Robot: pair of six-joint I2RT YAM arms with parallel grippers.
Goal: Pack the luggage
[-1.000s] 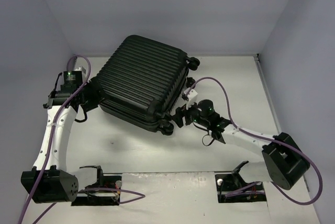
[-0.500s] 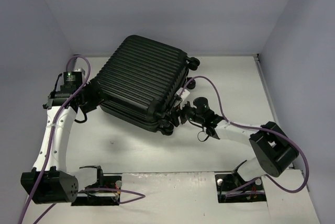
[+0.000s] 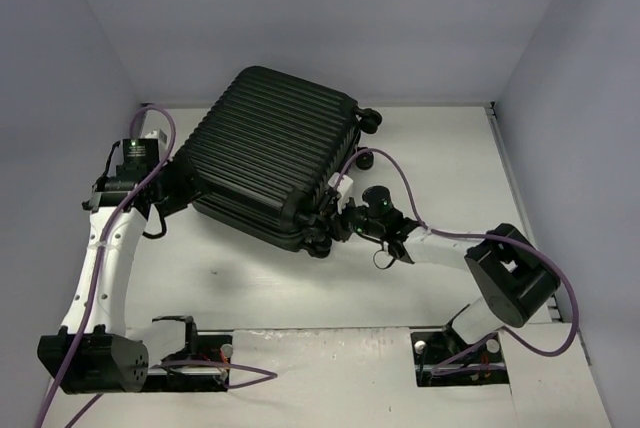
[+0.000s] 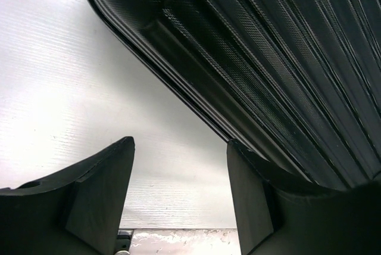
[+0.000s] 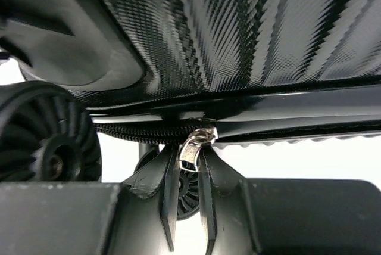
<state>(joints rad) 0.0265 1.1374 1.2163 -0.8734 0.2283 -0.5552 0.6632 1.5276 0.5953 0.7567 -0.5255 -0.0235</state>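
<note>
Luggage (image 3: 270, 153) lies ribbed shell up on the table (image 3: 300, 288), at the centre of the overhead view. Right gripper (image 5: 189, 168) is pressed nearly together, pinching the silver zipper pull (image 5: 191, 148) beside a wheel (image 5: 47, 142). Left gripper (image 4: 178, 148) stands spread at the case's left edge, holding nothing.

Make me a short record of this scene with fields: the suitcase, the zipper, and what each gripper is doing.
luggage: black ribbed hard-shell suitcase, lying flat on the white table, shells together
zipper pull: silver, on the suitcase's edge next to a wheel
right gripper: shut on the zipper pull, at the suitcase's near right corner
left gripper: open, holding nothing, at the suitcase's left edge
</note>
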